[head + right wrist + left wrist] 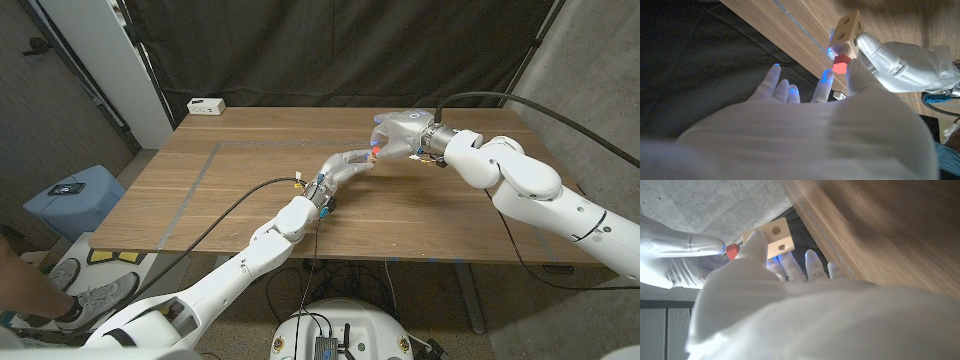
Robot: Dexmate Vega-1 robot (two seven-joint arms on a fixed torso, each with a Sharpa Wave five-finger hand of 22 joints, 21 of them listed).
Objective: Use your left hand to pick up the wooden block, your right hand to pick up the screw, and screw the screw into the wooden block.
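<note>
Wooden block [774, 241] is up off the table in the left hand [790, 275], red-headed screw [840, 64] pinched by the right hand [805, 100] against its side (both pickups done; threading depth unclear, driving remains).

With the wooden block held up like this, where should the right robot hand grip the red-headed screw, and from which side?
By its red hex head, from the side facing away from the wooden block. The shank already points into the block's face, so only the head is free, and its flat sides suit a thumb-and-finger pinch for turning. The right robot hand seems to pinch it so, while the left robot hand holds the block.
</note>
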